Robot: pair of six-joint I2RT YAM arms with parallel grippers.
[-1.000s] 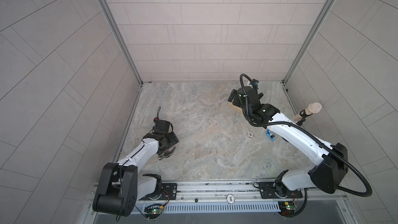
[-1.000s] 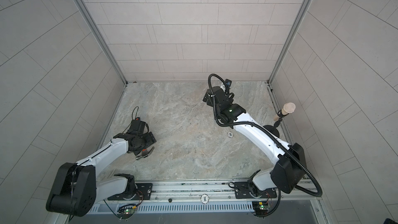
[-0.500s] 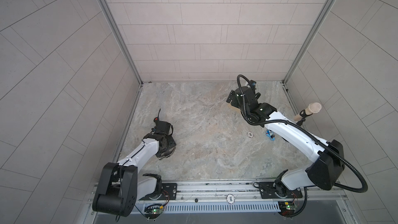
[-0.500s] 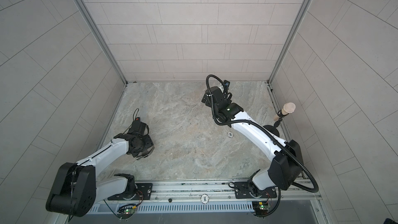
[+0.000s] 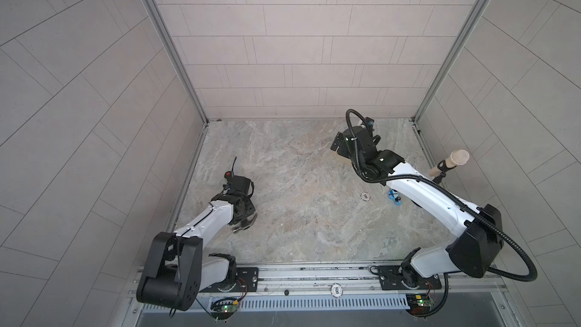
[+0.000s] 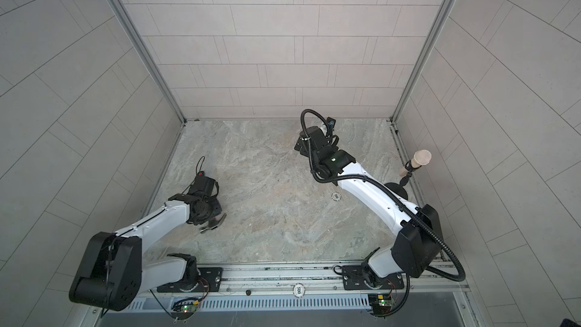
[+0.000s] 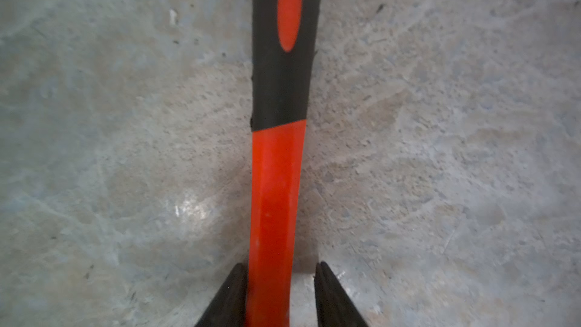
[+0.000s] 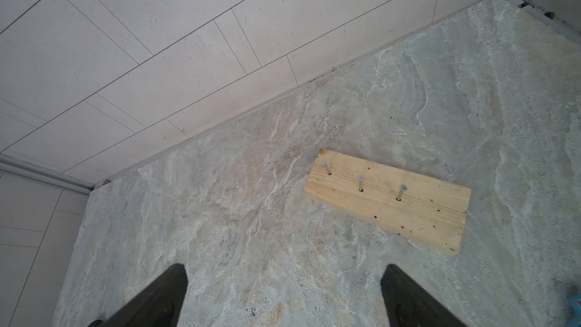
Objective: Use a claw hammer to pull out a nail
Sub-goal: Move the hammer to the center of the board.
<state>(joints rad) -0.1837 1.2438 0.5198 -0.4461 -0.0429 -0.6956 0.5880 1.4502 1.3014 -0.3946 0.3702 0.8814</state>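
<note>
In the left wrist view, the left gripper has its jaws set on either side of the claw hammer, low on the orange-red shaft. One finger lies against the shaft. The other stands just off it, with a strip of the marbled tabletop showing between, so the jaws are around the shaft but not clamped on it. The shaft runs away from the fingers into the black grip, whose end is cut off by the frame edge. The head falls outside this view, and the picture is soft.

In both top views the hammer lies on the tabletop at the robot's left. Only its silver head shows from under the left wrist, and the shaft and fingers are hidden.

The right gripper has its jaws wide apart with nothing between them, above bare tabletop. Only the dark tips show. Beyond them lies a wooden board with three nails standing in a row, their heads clear of the wood. In the top views the right wrist covers the board almost wholly.

Further out on the right, a beige stick stands on a stand by the wall. A small round disc lies near the right arm. A blue object, too small to identify, lies beside the disc, and the arm hides it in a top view.
</note>
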